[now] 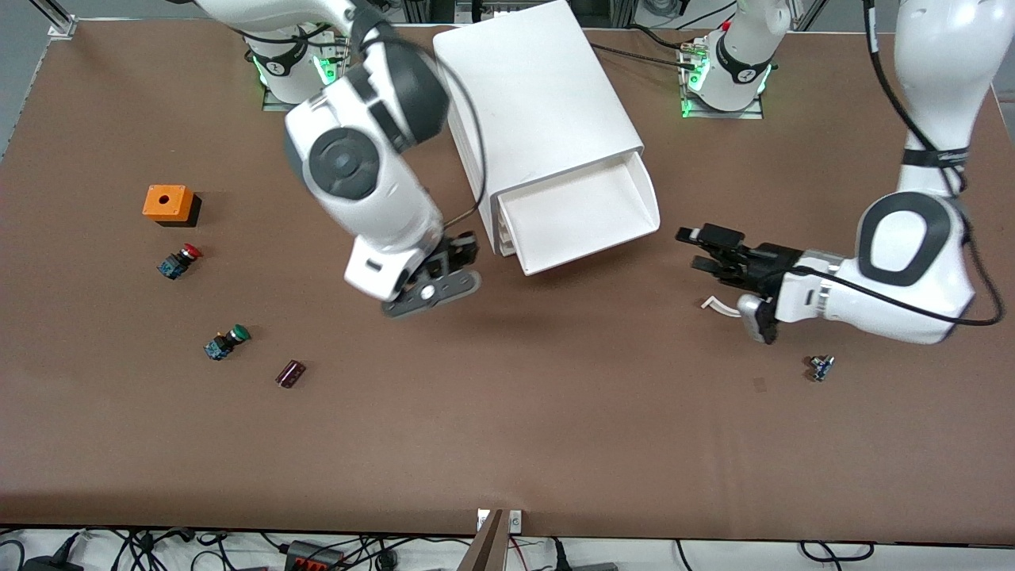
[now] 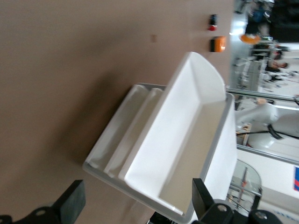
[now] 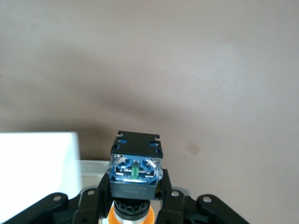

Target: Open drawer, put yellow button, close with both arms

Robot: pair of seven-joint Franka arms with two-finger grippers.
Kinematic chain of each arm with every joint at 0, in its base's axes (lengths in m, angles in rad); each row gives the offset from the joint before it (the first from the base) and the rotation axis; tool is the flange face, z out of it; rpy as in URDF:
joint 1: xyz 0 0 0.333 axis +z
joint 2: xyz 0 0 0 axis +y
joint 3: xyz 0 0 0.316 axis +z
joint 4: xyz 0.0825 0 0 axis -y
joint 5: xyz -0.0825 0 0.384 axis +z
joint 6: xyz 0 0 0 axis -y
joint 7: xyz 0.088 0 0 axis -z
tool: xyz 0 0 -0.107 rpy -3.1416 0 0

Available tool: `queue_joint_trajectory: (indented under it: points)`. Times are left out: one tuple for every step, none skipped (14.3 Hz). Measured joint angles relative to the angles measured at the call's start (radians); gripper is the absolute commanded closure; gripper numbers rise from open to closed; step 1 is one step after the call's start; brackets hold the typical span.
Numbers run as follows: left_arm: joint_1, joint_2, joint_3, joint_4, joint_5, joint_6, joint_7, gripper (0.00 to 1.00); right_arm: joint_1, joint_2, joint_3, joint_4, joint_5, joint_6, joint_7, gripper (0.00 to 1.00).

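- The right claw [image 1: 456, 266], at frame centre just beside the cabinet [image 1: 533, 103], gripped the yellow button [image 3: 135, 186] cap-down for dropping.
- The drawer [image 1: 583, 208] stood pulled out, ready.
- The left claw [image 1: 702, 247], centre-right over the table [image 1: 555, 444], gaped empty, waiting.

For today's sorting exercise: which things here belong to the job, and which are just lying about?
Job: the drawer, pulled open; the yellow button, held in the right gripper; the left gripper, open beside the drawer.

Lying about: red button, green button, orange box, dark capacitor.
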Motion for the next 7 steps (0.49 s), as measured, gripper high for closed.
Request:
queue_joint_trajectory:
  points:
    - [0.007,-0.006,0.000,0.035,0.060,-0.013,-0.067,0.00,0.031,-0.001,0.000,0.008,0.000,-0.005,0.030,1.00]
    - [0.008,-0.009,-0.002,0.067,0.126,-0.029,-0.130,0.00,0.056,-0.001,-0.001,0.011,0.000,-0.005,0.057,1.00]
    - [0.005,-0.010,-0.010,0.098,0.195,-0.039,-0.193,0.00,0.077,-0.001,-0.001,0.013,0.000,-0.005,0.085,1.00]
    - [-0.006,-0.012,-0.018,0.124,0.268,-0.046,-0.253,0.00,0.094,-0.001,-0.002,0.018,0.000,-0.004,0.108,1.00]
    - [-0.030,-0.018,-0.024,0.141,0.348,-0.050,-0.306,0.00,0.112,-0.001,-0.002,0.026,0.000,-0.004,0.127,1.00]
    - [-0.064,-0.027,-0.027,0.150,0.434,-0.051,-0.354,0.00,0.128,-0.001,-0.002,0.034,0.000,-0.004,0.148,1.00]
    - [-0.106,-0.037,-0.028,0.155,0.528,-0.051,-0.401,0.00,0.144,-0.001,-0.001,0.039,0.000,-0.004,0.162,1.00]
